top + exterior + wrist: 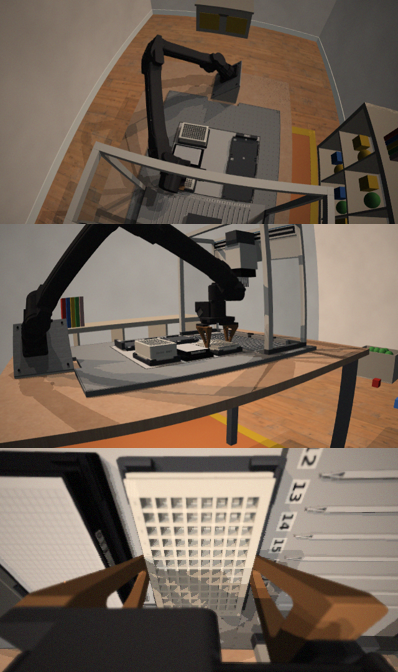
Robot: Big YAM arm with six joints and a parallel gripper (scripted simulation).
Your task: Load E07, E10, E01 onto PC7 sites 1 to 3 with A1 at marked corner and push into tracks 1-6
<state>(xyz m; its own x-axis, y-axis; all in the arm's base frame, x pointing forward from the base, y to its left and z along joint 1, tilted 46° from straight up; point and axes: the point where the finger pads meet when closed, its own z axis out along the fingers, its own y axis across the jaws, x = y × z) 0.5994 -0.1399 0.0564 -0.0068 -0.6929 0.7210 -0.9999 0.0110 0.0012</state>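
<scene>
Three nests each hold a plate: block E07 (154,348), plate E10 (191,348), and 96-well plate E01 (199,543) in S3, where the gripper (200,590) clamps its long sides. Carrier PC7 (242,154) carries nothing.

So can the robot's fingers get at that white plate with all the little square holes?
Yes, it looks so. The fingers already sit against both sides of the white plate and are shut on it, with nothing in between.

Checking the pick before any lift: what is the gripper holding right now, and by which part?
The gripper is shut on the 96-well plate E01 in nest S3, fingers pressing its two long sides at about the middle.
</scene>
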